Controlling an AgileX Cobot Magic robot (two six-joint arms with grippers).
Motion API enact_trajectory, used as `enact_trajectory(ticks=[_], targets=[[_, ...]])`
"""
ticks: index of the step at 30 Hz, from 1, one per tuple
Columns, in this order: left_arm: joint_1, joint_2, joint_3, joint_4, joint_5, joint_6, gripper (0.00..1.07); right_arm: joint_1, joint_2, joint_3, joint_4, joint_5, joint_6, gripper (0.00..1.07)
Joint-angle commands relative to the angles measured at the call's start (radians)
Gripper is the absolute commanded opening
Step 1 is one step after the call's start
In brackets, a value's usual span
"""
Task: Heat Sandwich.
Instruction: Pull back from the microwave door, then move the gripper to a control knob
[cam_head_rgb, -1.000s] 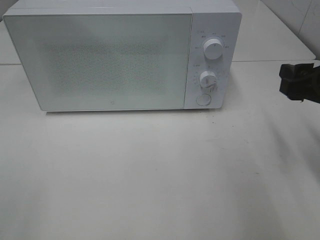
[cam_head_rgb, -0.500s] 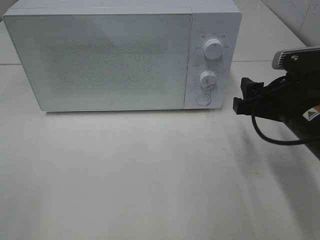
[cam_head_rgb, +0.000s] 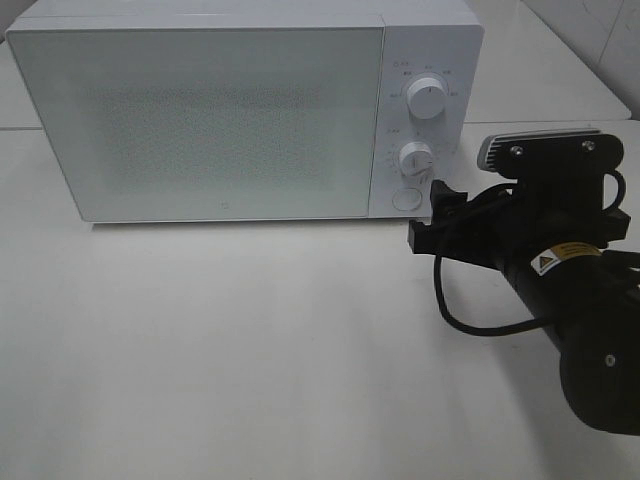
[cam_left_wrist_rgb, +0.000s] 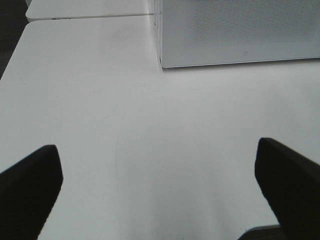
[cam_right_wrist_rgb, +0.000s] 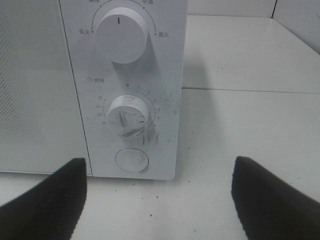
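Overhead view: the right hand (cam_head_rgb: 431, 215) is hovering just beside the round button (cam_head_rgb: 406, 198) on the microwave (cam_head_rgb: 200, 120), which is sitting shut at the far edge of the worktop (cam_head_rgb: 250, 350). The sandwich is showing nowhere.

Left wrist view: the left hand (cam_left_wrist_rgb: 160, 187) is gaping wide and empty, off the oven's left front corner.

Right wrist view: the jaws are standing well apart, holding nothing. The button is lying straight ahead, so I judge this the nearer arm.

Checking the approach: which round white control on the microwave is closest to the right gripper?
The flat round white button, lowest of the three; both raised white knobs sit higher, farther off.
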Motion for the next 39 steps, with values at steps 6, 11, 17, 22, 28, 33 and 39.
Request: enact_trajectory(ticks=[6, 11, 17, 22, 28, 33, 39], targets=[[0.004, -0.026, 0.003, 0.0, -0.016, -0.004, 1.01, 0.011, 0.017, -0.026, 0.013, -0.016, 0.036, 0.76], [0.004, -0.026, 0.003, 0.0, -0.016, -0.004, 1.01, 0.011, 0.025, -0.037, 0.014, -0.019, 0.037, 0.76], [0.004, -0.026, 0.003, 0.0, -0.016, -0.004, 1.01, -0.039, 0.107, -0.1, -0.022, -0.015, 0.041, 0.76], [0.004, -0.026, 0.003, 0.0, -0.016, -0.004, 1.01, -0.073, 0.158, -0.163, -0.033, -0.013, 0.046, 0.76], [0.004, -0.026, 0.003, 0.0, -0.016, -0.004, 1.01, -0.106, 0.203, -0.219, -0.083, 0.005, 0.056, 0.76], [0.004, -0.026, 0.003, 0.0, -0.016, -0.004, 1.01, -0.129, 0.26, -0.285, -0.109, 0.017, 0.06, 0.76], [0.004, -0.026, 0.003, 0.0, -0.016, -0.004, 1.01, -0.129, 0.311, -0.345, -0.111, 0.032, 0.059, 0.76]])
